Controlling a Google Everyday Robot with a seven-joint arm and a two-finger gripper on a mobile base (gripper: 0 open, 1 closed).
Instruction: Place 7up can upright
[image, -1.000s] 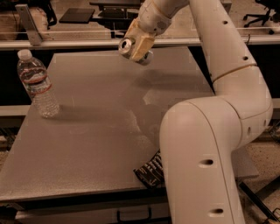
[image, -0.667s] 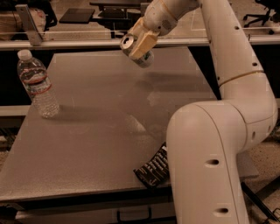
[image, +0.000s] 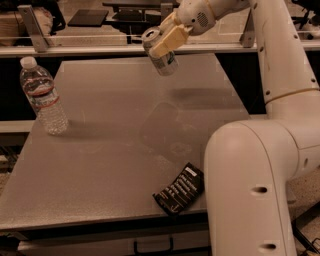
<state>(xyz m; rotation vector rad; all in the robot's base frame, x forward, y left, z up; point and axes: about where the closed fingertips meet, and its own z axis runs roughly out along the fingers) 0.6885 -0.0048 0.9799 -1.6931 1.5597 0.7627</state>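
Silvery aluminium shows at about twelve o'clock over the table (image: 115, 160): the can (image: 166, 64) hangs in the air, clamped in the gripper (image: 160, 45), whose fingers are closed around its upper half. It is tilted, its shiny top leaning toward ten o'clock and its base toward five, clear of the surface. To do this step well, I judge the wrist should first roll until the can's axis is vertical. It should then descend slowly so the flat base meets the tabletop squarely before the fingers let go. Releasing it tilted risks a topple and roll. The water bottle (image: 44, 97) stands well apart at nine o'clock, and the black packet (image: 179, 189) lies at five o'clock near the front edge.
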